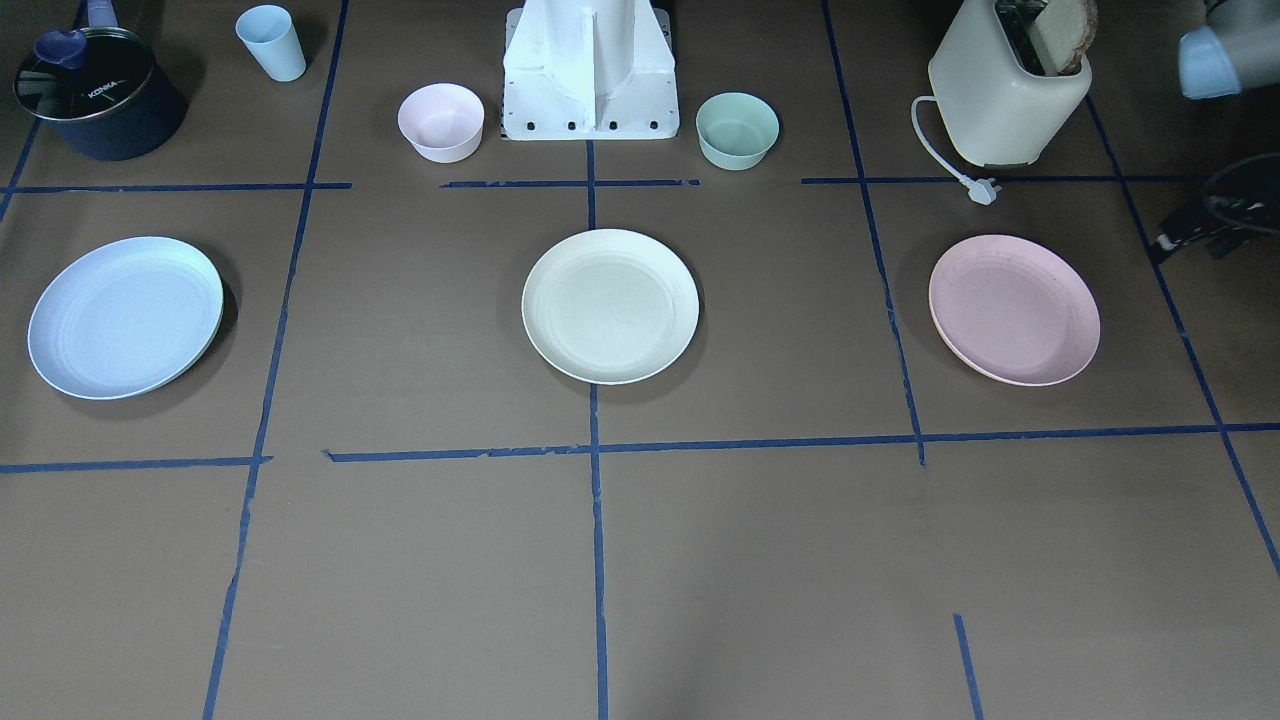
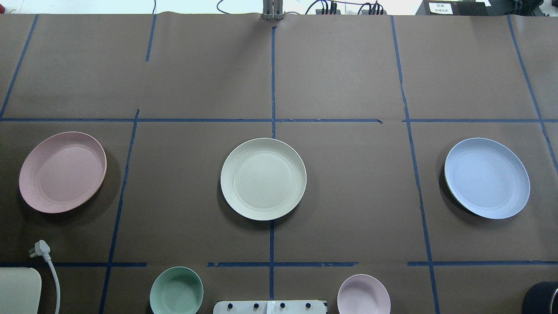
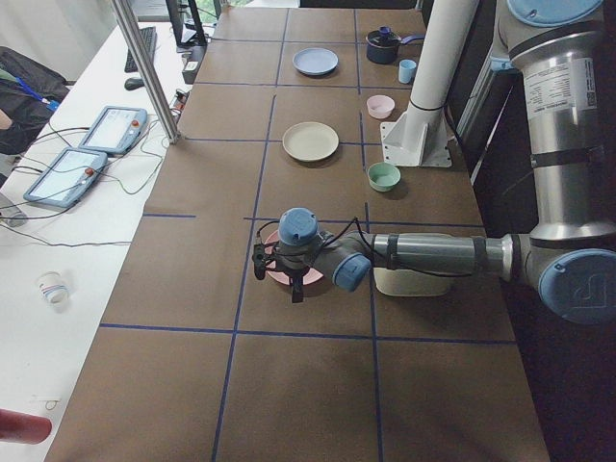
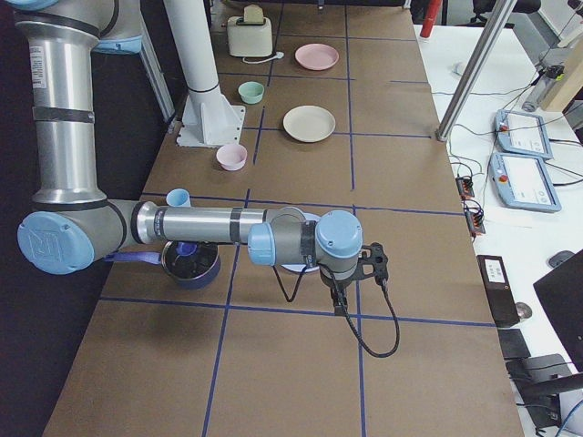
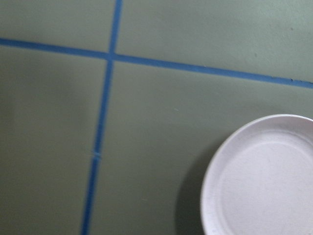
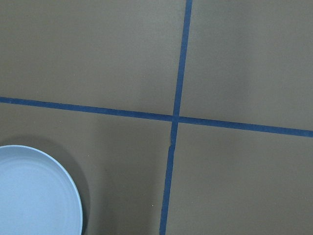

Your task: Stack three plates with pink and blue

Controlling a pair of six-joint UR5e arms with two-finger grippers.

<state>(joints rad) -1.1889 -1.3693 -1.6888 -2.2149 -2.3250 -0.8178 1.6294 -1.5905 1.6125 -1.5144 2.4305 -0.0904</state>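
Note:
Three plates lie apart in a row on the brown table. The pale pink plate (image 1: 1013, 310) (image 2: 62, 172) is on the robot's left. The cream-white plate (image 1: 610, 305) (image 2: 263, 179) is in the middle. The pale blue plate (image 1: 125, 316) (image 2: 487, 177) is on the robot's right. My left gripper (image 3: 279, 277) hangs high over the pink plate, whose rim shows in the left wrist view (image 5: 264, 181). My right gripper (image 4: 360, 278) hangs high over the blue plate, seen in the right wrist view (image 6: 34, 196). Both grippers are open.
Near the robot base (image 1: 590, 75) stand a small pink bowl (image 1: 441, 121) and a mint-green bowl (image 1: 737, 129). A cream toaster (image 1: 1010, 95) holding bread, with a loose plug (image 1: 983, 190), is behind the pink plate. A dark pot (image 1: 98, 95) and a blue cup (image 1: 271, 42) are behind the blue plate.

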